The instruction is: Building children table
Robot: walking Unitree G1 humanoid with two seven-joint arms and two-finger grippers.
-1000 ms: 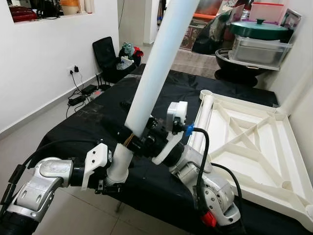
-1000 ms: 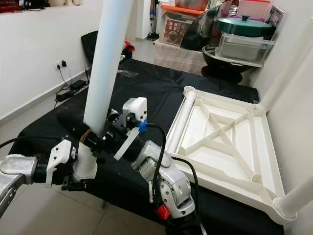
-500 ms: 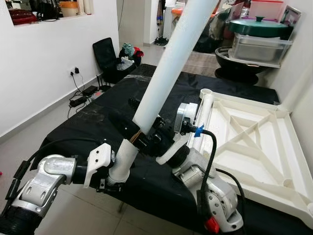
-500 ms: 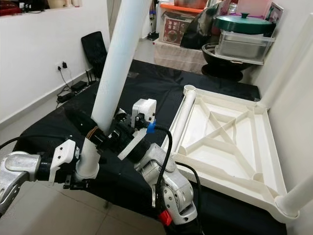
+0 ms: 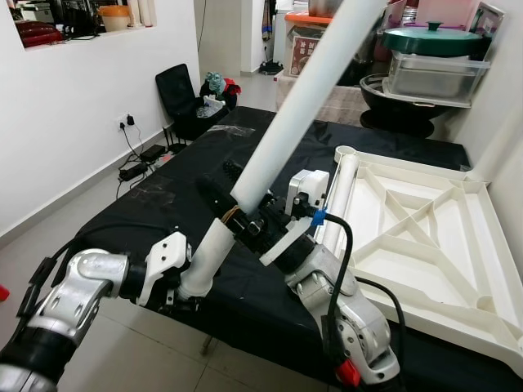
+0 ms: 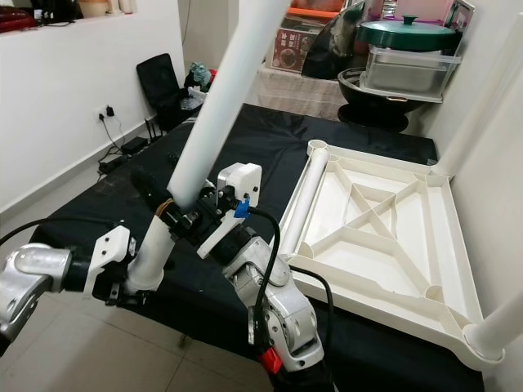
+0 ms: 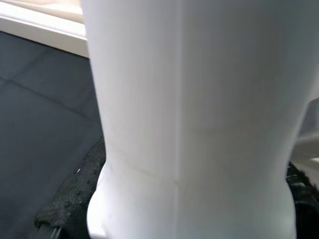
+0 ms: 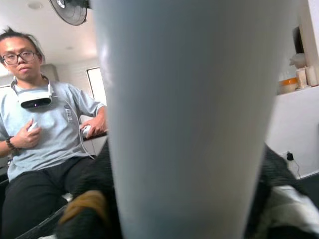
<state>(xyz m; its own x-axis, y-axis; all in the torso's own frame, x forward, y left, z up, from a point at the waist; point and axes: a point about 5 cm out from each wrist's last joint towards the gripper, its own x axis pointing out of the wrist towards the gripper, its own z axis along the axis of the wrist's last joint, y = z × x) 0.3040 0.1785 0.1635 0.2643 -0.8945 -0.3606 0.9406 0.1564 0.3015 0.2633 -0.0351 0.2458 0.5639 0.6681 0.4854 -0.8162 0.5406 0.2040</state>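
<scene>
Table leg [image 5: 310,90] leaning further toward tabletop [image 5: 425,237] than a second ago | left pincer [image 5: 189,287] clamped at leg's lower end, right pincer [image 5: 245,222] clamped mid-leg | tabletop upside down on counter [image 5: 163,196] | likely heading for a corner socket.

I see a black chair [image 5: 178,96] by the white wall, a green-lidded pot [image 5: 431,39] on a clear plastic container [image 5: 431,79], and a seated person [image 8: 45,149].
</scene>
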